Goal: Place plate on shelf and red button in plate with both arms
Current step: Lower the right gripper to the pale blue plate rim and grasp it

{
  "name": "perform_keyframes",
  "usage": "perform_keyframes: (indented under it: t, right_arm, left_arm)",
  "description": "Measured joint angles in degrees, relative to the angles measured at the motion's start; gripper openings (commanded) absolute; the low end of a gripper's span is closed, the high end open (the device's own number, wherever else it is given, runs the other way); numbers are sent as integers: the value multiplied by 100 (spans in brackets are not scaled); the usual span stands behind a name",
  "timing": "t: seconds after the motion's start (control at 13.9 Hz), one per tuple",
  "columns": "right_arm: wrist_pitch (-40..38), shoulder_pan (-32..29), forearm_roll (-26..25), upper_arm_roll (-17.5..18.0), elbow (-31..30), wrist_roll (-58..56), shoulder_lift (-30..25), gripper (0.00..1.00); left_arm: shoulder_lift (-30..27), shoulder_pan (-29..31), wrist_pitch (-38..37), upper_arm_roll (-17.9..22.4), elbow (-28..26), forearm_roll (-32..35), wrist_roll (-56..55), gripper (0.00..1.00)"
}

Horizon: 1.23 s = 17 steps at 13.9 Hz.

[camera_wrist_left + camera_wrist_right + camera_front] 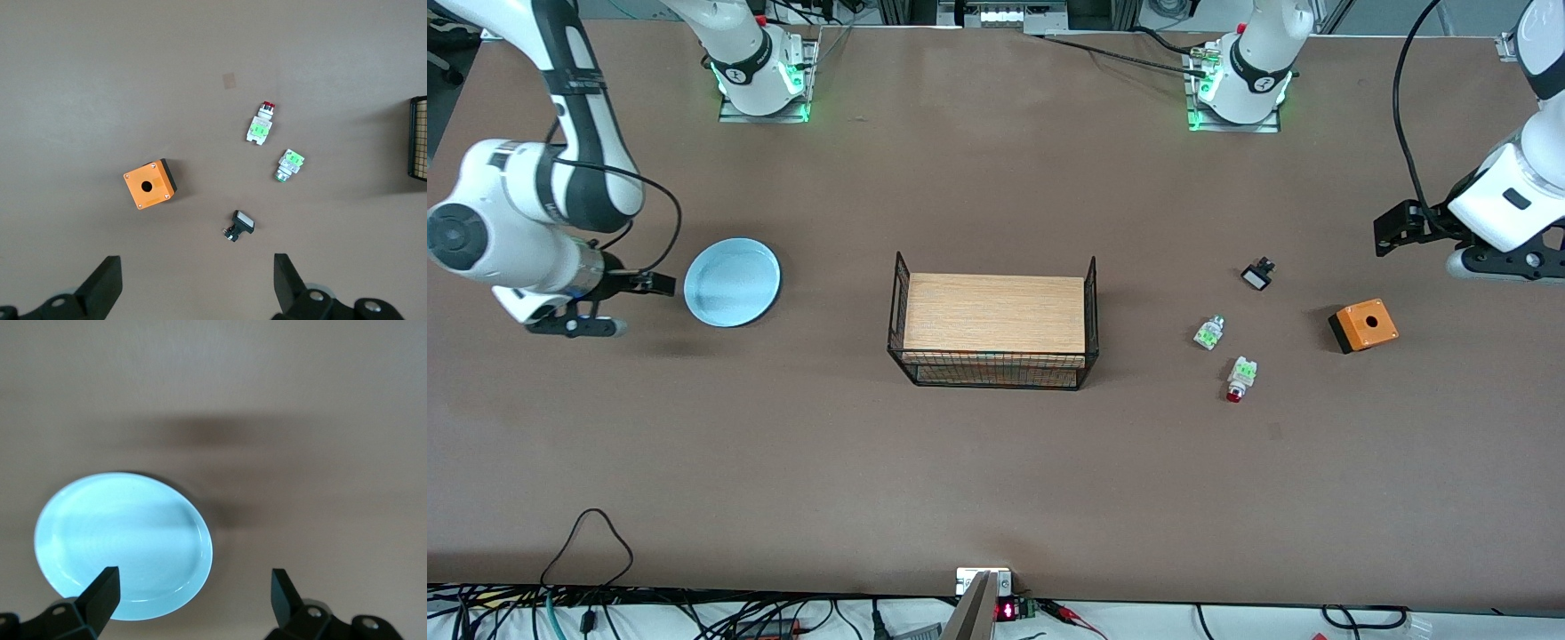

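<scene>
The pale blue plate (732,283) lies on the table toward the right arm's end; it also shows in the right wrist view (123,543). My right gripper (574,325) (192,595) is open and empty, over the table beside the plate's rim. The red button (1239,379) (261,123), whitish with a green block and a red cap, lies on its side toward the left arm's end. My left gripper (1494,267) (197,287) is open and empty, over bare table past the orange box, apart from the button.
A wire basket (991,372) (418,137) with a wooden board stands mid-table. Near the red button lie a white-green part without a red cap (1209,332) (289,165), a small black-and-white part (1257,274) (239,225) and an orange box with a hole (1363,325) (150,183).
</scene>
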Motion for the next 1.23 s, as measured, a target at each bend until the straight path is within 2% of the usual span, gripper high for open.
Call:
perform_keyframes:
  t: [0.43,0.79,0.94,1.08,1.15,1.23]
  right_arm:
    - [1216,-226,-7,-4,-946,-153,2,100]
    - [1586,-238,-9,-2,-1182,-157,211,99]
    - [1801,-249,-9,-2,-1222,-157,398,94]
    - [1906,-251,-9,-2,-1224,-158,553,82]
    - [1931,-251,-9,-2,-1224,-159,596,71]
    - [1940,-252,-9,-2,-1224,-159,624,48]
  left_arm:
    - [8,16,-17,-2,127,-23,0,100]
    - [27,18,-21,-2,135,-23,0,100]
    - [39,19,-21,-2,141,-23,0,100]
    - [52,25,-21,-1,152,-23,0,100]
    - [59,34,-21,0,157,-23,0,100]
    - [66,45,-21,2,163,-23,0,100]
